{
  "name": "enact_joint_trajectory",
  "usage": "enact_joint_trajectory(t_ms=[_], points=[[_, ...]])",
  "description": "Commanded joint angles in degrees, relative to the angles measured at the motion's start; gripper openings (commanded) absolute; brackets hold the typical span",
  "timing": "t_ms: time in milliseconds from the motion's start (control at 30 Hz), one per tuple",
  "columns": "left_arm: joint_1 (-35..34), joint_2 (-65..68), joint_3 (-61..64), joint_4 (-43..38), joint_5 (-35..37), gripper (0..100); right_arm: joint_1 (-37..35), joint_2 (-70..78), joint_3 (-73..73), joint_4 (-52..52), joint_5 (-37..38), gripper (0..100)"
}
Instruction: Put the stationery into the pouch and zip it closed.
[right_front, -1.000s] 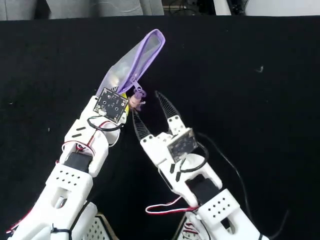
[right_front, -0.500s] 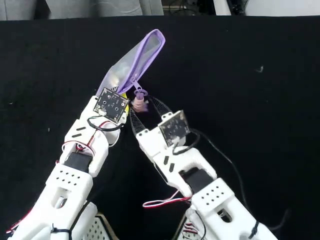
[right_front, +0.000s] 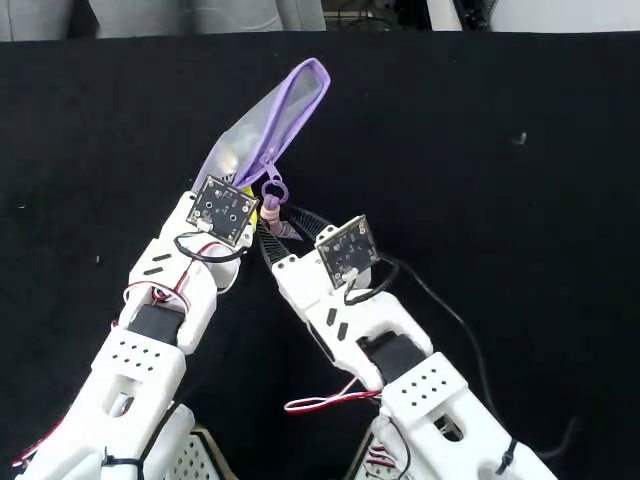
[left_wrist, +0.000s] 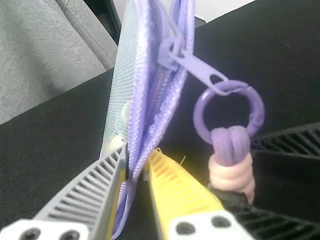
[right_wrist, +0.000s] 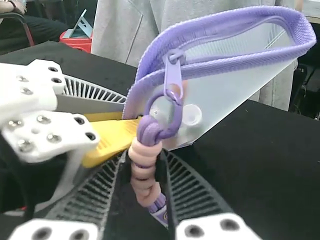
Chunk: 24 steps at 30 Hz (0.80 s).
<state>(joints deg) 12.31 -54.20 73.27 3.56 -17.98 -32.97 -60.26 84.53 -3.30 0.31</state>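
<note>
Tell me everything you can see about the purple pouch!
The pouch has misty, see-through sides and a woven purple zip band along its edge. It is held on edge over the black table, slanting away from the arms. The left gripper pinches its near end. The zip looks open beyond its slider, which sits near that end. A purple ring hangs from the slider, carrying a knotted pink and purple cord that the right gripper is shut on.

High view looks down; both wrist views closely share the pouch (right_front: 262, 125).
</note>
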Motion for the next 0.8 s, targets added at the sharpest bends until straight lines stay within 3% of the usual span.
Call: enact_joint_trajectory(t_ms=[0, 100, 433, 767], points=[[0.04, -1.76, -0.66, -1.41, -0.09, 3, 2.02, -0.84, -3.65, -0.97, -0.18, 1.1], [-0.04, -1.67, -0.66, -1.49, -0.26, 3, 5.01, -0.92, -6.2, 2.02, -0.18, 1.1], [-0.04, -1.67, -0.57, -1.49, -0.44, 3, 12.84, -0.92, -29.67, 28.04, -0.35, 1.1], [-0.04, -1.67, -0.04, -1.58, -0.53, 3, 15.3, -0.4, -37.32, 30.51, 1.49, 1.1]])
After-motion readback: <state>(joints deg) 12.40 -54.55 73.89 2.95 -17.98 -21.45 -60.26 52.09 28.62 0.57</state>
